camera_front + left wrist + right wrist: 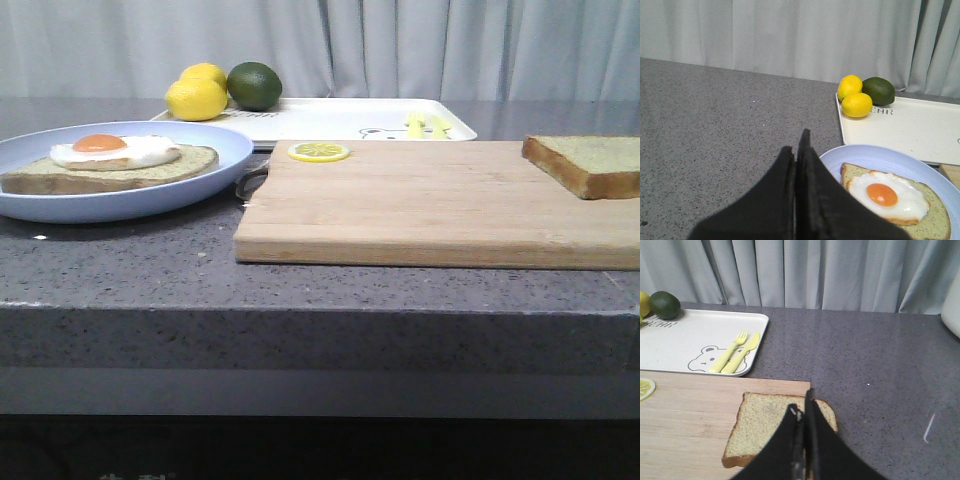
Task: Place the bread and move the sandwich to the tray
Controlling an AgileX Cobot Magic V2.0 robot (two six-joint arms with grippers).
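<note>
Left end effector (799,150) with its dark fingers pressed together on nothing, poised just beside the rim of the pale-blue plate (850,152); right end effector (802,407) likewise closed and empty, poised over the bread (760,427). Neither arm appears in the front view. Landmark: the wooden cutting board (430,205) on the grey tabletop (120,265). The bread (588,163), a thick plain slice, lies on the board's far right corner, partly overhanging that edge in the right wrist view. A lemon slice (319,152) rests on the board's far left corner. The sandwich (110,163), bread topped with a fried egg, sits on the plate (60,205) just left of the board. The tray (350,120) lies directly behind the board, bearing a bear print and a yellow-green fork and knife (735,352). Two lemons (200,93) and a lime (254,85) sit at the tray's left end.
</note>
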